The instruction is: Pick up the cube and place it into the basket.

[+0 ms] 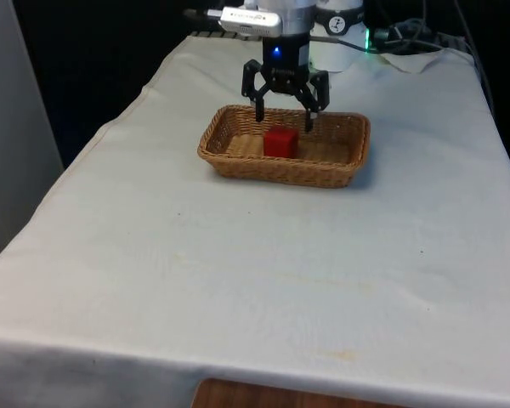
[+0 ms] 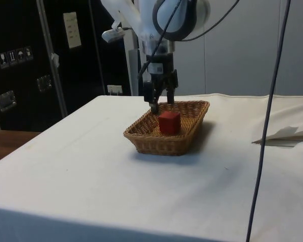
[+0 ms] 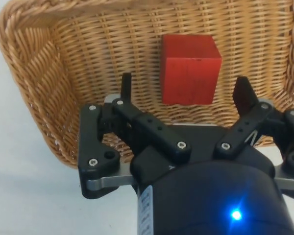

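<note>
Cube down in the basket, claw spread above it.

I read the claw (image 1: 284, 117) as spread and gripping nothing, hanging just over the red cube (image 1: 281, 142), which sits flat on the floor of the basket (image 1: 229, 161), so I judge the drop done. The cube has no long axis; it sits upright, one corner turned slightly toward the basket's near rim.

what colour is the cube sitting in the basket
Red. The cube shows best in the wrist view, resting on the woven floor of the tan wicker basket.
</note>
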Tool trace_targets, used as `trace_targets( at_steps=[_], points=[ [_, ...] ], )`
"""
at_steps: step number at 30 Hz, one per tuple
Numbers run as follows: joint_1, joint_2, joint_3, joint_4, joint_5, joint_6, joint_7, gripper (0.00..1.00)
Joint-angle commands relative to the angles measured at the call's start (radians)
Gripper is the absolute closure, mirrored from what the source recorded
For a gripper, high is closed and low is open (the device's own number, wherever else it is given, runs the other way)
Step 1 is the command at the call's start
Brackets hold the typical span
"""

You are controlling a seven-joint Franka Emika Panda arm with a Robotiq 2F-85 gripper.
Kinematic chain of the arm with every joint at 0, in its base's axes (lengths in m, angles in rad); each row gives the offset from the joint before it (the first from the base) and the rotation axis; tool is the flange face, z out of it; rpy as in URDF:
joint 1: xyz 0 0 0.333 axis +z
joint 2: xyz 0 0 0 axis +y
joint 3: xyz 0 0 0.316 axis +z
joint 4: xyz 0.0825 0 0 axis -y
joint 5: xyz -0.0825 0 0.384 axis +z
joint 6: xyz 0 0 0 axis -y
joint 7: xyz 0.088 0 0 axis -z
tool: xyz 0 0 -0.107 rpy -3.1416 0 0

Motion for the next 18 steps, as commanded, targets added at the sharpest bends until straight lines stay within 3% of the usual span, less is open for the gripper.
trace_targets(
  at_steps=[1, 9, 10, 18],
  points=[
    [0.002, 0.001, 0.0, 0.007, -0.005, -0.004, 0.004, 0.0],
    [0.004, -0.022, -0.004, 0.038, -0.017, -0.047, 0.004, 0.0],
    [0.002, -0.009, 0.002, 0.037, -0.001, -0.03, -0.004, 0.0],
    [0.003, -0.078, -0.006, 0.055, -0.039, -0.118, 0.008, 0.0]
  ],
)
